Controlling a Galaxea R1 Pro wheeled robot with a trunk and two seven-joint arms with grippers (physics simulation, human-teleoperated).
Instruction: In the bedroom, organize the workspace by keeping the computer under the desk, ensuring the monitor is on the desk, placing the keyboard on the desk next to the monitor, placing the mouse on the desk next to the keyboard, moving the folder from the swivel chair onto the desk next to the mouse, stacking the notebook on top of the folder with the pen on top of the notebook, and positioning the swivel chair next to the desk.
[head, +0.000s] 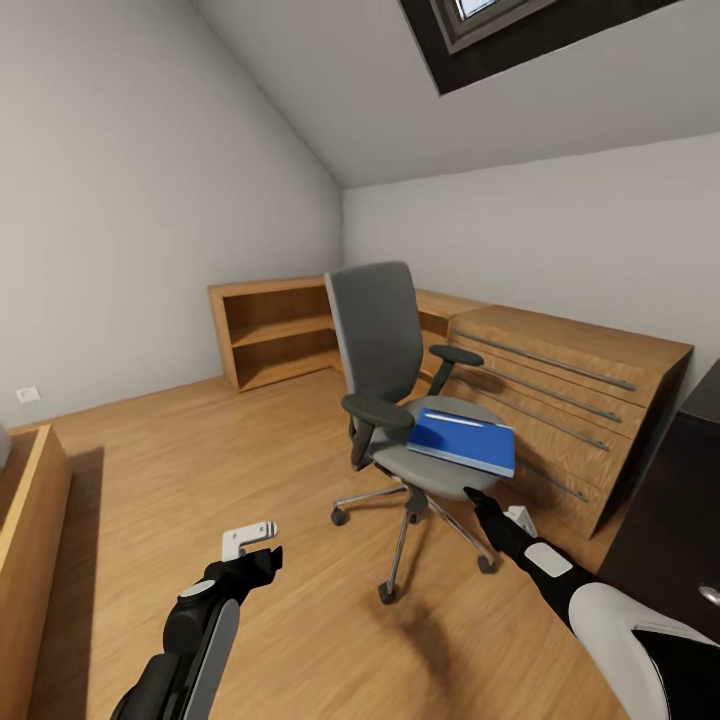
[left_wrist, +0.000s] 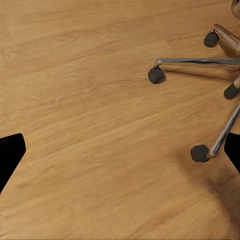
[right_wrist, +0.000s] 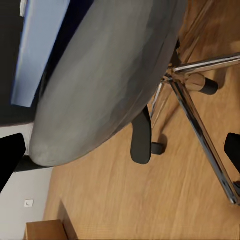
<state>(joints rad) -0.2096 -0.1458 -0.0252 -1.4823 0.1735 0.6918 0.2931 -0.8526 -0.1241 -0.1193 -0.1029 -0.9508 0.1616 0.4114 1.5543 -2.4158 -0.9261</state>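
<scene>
While we look from the head camera, we see the swivel chair (head: 400, 400) standing on the wooden floor (head: 200, 470), well apart from the low bookshelf (head: 270, 330) at the far wall and near the wooden drawer unit (head: 570, 400). On its grey seat lies the blue folder (head: 462, 440), flat, at the seat edge that is toward the drawer unit, and one corner of it goes a little over that edge. A thin light stripe runs on the folder cover; we cannot tell what it is.

Our right gripper (head: 478, 497) is just beside the front edge of the seat, below the folder, not touching it as far as we can see. In the right wrist view the two dark fingertips (right_wrist: 11, 159) stand at both sides of the picture, so the pincer is wide, with nothing between. The same view shows the seat from below (right_wrist: 110, 80), the folder (right_wrist: 40, 45) above it, and the chrome legs (right_wrist: 200, 115).

Our left gripper (head: 262, 530) hangs over the bare floor, apart from the chair. Its fingertips (left_wrist: 10, 155) are also far from each other, wide and holding nothing, and below them we see the floor (left_wrist: 90, 110) and the chair castors (left_wrist: 156, 75).
</scene>
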